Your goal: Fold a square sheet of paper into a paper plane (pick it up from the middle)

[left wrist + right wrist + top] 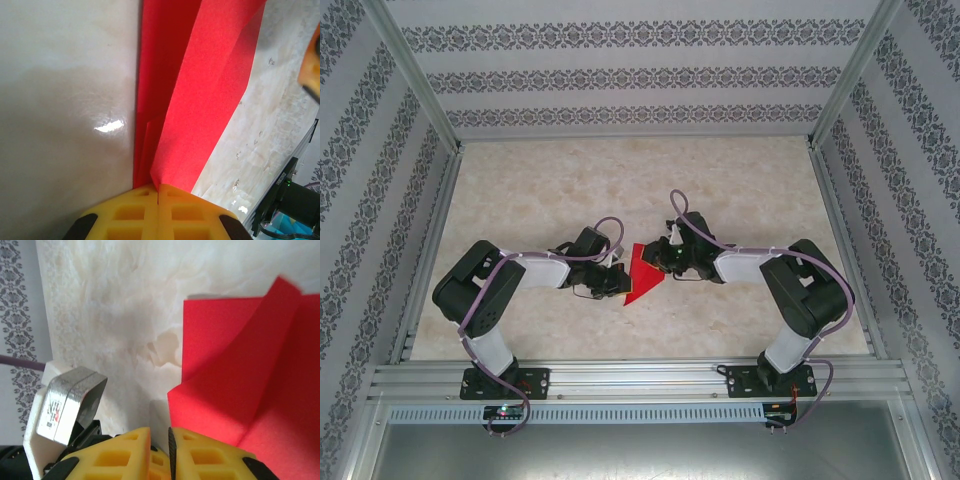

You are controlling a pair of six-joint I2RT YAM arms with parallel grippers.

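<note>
The square sheet of paper [642,273] is bright red and folded into a pointed, creased shape, a part-made paper plane, in the middle of the table between both grippers. My left gripper [618,280] comes at it from the left. In the left wrist view that gripper [158,187] is shut on the paper's [200,90] near corner, and a raised flap runs away from the jaws. My right gripper [665,262] is at the paper's right side. In the right wrist view its jaws [160,432] stand a narrow gap apart with bare table between them. The paper [235,370] lies just beyond the right finger.
The pale marble tabletop [740,190] is fenced by metal rails [630,380] and patterned walls. A grey-and-white block of the left arm [65,405] sits close to the right gripper's left finger. Black parts of the right arm [285,195] lie to the right of the paper.
</note>
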